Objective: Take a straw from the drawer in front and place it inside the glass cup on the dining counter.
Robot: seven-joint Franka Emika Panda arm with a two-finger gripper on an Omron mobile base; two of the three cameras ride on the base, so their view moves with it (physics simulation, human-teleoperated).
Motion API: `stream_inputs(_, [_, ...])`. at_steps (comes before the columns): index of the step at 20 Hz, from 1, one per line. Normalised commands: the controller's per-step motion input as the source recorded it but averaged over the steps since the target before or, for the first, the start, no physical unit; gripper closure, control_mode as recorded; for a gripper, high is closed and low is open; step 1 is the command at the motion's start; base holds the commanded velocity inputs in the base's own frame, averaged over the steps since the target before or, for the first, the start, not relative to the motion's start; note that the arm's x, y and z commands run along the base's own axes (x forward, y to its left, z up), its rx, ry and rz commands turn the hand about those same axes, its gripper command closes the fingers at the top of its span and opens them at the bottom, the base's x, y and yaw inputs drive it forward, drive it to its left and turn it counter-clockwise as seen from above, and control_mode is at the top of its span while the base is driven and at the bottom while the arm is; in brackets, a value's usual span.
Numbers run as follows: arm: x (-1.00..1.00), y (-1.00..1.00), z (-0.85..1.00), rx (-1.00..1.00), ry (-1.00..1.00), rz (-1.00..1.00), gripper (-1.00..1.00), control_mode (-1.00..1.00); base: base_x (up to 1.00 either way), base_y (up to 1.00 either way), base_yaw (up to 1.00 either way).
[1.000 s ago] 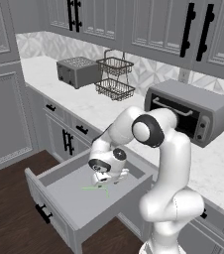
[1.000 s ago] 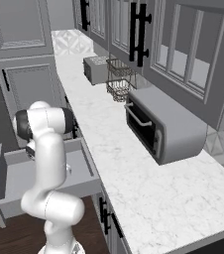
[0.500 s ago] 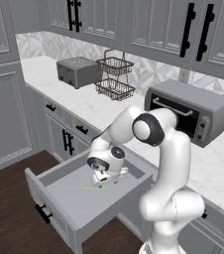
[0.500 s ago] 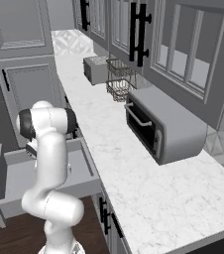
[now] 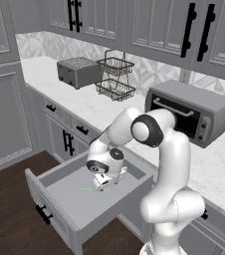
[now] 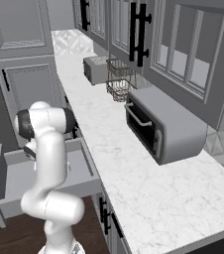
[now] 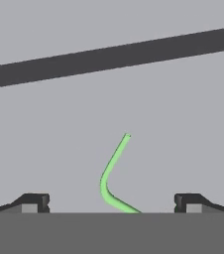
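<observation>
Hanging low inside the wide shallow grey drawer (image 5: 69, 199), the white arm's two-finger gripper (image 5: 103, 186) is pointing down at the drawer floor with its jaws spread wide and nothing between them. In the hand view the two dark fingertips (image 7: 34, 202) are standing far apart at the bottom, and the thin light-green straw with a bent end (image 7: 112, 176) is lying flat on the grey floor between them, touching neither. From the left base view the straw (image 5: 95, 189) is showing as a faint green line just beside the gripper, near the middle of the drawer floor. The drawer is standing pulled fully out, its short black bar handle (image 5: 43, 214) facing the dark wood floor (image 5: 10, 224). On the marble-look tabletop (image 6: 134, 173) above the grey cabinets, a grey toaster (image 5: 77, 72) is sitting toward the far end, a two-tier black wire basket (image 5: 115, 79) next to it, and a grey toaster oven (image 5: 189, 112) near the back edge.
</observation>
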Motion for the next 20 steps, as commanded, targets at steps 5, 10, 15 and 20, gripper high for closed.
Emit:
stream_inputs(5, [0.02,0.24,-0.32,-0.05,-0.03,0.11,-1.00,-1.00,0.00,0.00,0.00])
stream_inputs(10, [0.18,0.39,-0.31,-0.05,0.00,0.03,-1.00,-1.00,0.00,0.00,0.00])
stream_inputs(15, [0.32,0.23,-0.28,-0.08,0.00,0.00,-1.00,-1.00,0.00,0.00,0.00])
stream_inputs(20, [0.10,0.01,-0.32,-0.08,0.00,0.00,-1.00,-1.00,0.00,0.00,0.00])
